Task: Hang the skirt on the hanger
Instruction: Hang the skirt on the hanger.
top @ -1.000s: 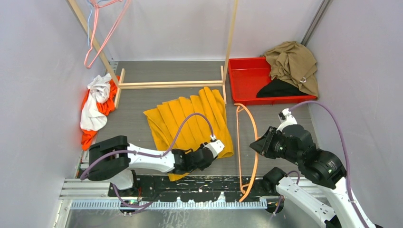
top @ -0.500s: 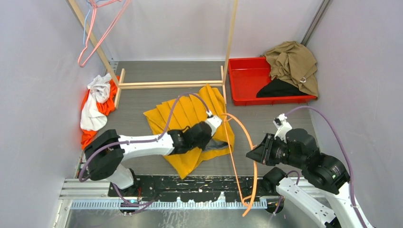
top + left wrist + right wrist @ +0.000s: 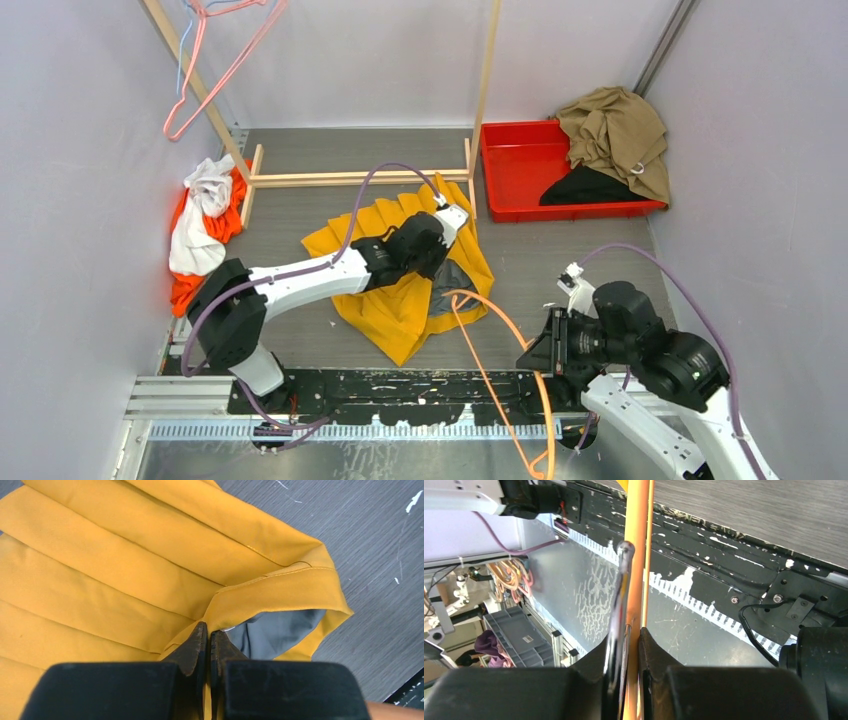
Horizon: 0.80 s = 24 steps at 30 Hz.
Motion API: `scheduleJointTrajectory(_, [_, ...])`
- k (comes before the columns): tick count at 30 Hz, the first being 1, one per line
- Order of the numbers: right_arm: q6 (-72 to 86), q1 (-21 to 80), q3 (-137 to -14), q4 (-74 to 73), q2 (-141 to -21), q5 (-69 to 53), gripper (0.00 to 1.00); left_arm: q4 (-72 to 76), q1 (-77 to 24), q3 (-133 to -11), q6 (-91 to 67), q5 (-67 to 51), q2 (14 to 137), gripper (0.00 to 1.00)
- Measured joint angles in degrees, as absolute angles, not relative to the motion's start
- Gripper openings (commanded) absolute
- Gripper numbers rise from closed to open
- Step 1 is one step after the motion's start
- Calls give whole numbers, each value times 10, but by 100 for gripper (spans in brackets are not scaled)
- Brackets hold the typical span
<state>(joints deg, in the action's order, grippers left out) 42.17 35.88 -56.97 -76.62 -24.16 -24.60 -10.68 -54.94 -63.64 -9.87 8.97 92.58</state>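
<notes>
My left claw (image 3: pixel 207 642) is clenched on the skirt (image 3: pixel 100 575) at its waistband, in the middle of the counter (image 3: pixel 600 250). My right claw (image 3: pixel 633 640) grasps the hanger (image 3: pixel 635 555) at the near edge. Both are in hand, I judge, but the hanger is not yet threaded through the waist.

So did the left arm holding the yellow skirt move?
Yes. The left end effector, shut on the pleated yellow fabric skirt, moved away from the black base rail toward the wooden rack frame.
</notes>
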Motion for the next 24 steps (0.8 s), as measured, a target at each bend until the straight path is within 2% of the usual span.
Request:
scheduleJointTrajectory(7, [424,359,-495,-722,-252,-247,1,-144,-550,-671,-88,67,921,0])
scheduleJointTrajectory(21, [448,365,-399,-489,-342,-217,1,-190,-550,-706,-110,-23,825,0])
scheduleJointTrajectory(24, [453,401,-390,-441,-368,-186,1,-201,-554,-734,-117,-39,825,0])
